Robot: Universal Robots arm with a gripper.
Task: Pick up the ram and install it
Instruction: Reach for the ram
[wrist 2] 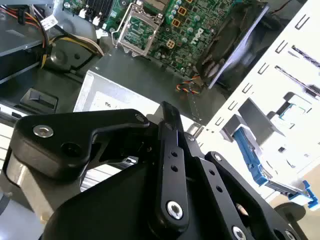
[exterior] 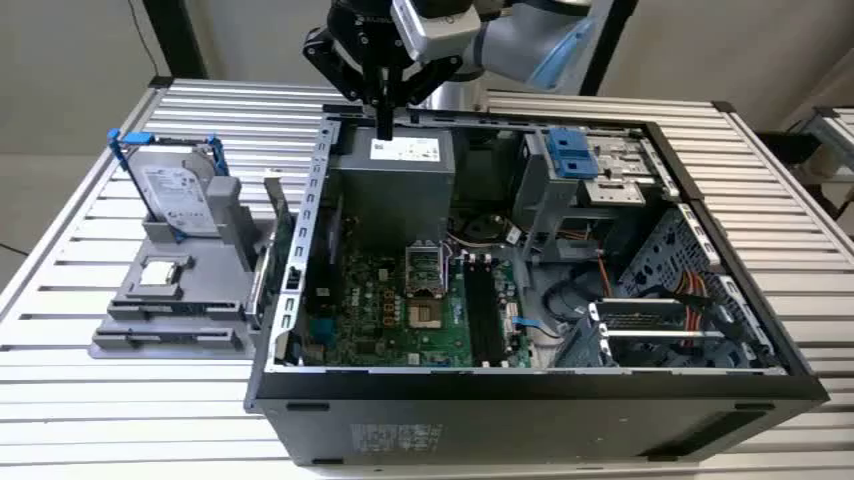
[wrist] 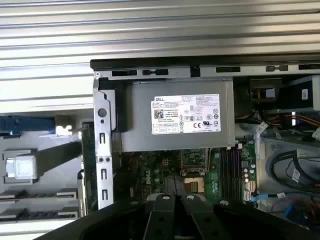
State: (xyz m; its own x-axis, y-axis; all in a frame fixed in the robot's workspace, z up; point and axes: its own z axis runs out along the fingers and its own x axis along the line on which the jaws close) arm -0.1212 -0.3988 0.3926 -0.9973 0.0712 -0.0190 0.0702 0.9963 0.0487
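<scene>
- The gripper [exterior: 384, 128] hangs over the far end of the open computer case [exterior: 534, 400], above the grey power supply [exterior: 394, 165]. Its fingers are pressed together with nothing between them.
- The ram [exterior: 267, 245] lies in the long low slots at the near end of the grey holder [exterior: 174, 320], outside the case on the exterior view's left. It is well apart from the gripper.
- In the first wrist view an expansion card is a thin green strip running along the case wall. The square silver chip [wrist: 25, 167] lies further out on the holder.
- The exterior view adds the hard drive [exterior: 180, 190], upright in its blue frame at the holder's far end, and the slatted table [exterior: 120, 400] under everything.
- The second wrist view looks past the closed gripper [wrist 2: 167, 112] to the motherboard [wrist 2: 190, 25], its open processor socket [wrist 2: 135, 30] and some orange wires [wrist 2: 187, 86].
- Dark memory slots [exterior: 483, 315] lie on the board, to the exterior view's right of the socket.
</scene>
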